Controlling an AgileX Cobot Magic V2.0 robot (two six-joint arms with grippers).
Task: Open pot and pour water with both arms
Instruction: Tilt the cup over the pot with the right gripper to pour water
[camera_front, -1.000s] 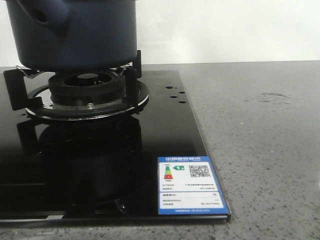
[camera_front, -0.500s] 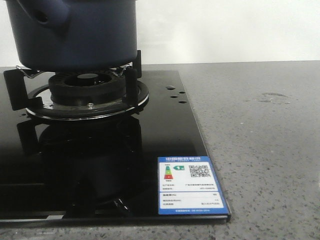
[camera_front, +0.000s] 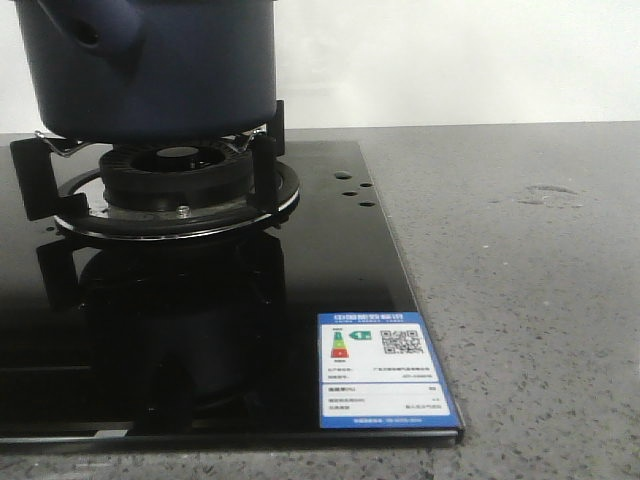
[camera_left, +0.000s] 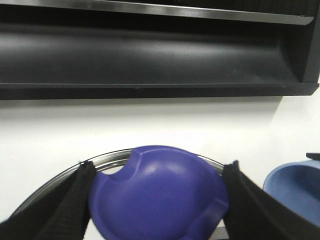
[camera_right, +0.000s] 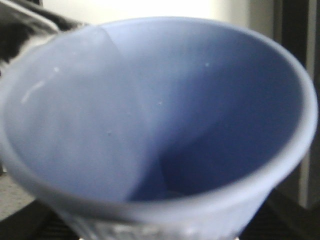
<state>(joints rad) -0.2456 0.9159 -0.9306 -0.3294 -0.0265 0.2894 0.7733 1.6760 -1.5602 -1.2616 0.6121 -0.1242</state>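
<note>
A dark blue pot sits on a stove burner. The left gripper clamps a blue lid knob — the right gripper's grip cannot be told, a light blue cup filling its view.

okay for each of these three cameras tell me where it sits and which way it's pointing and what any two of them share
Front view: low by the counter, facing forward at the pot on the burner; no robot parts show.
Left wrist view: on the left arm, facing a wall and a dark shelf; black fingers flank a purple knob.
Right wrist view: on the right arm, looking into a light blue cup that fills the frame; dark fingers show at the bottom corners.
Shared: a light blue rim like that cup's shows at the edge of the left wrist view.
</note>
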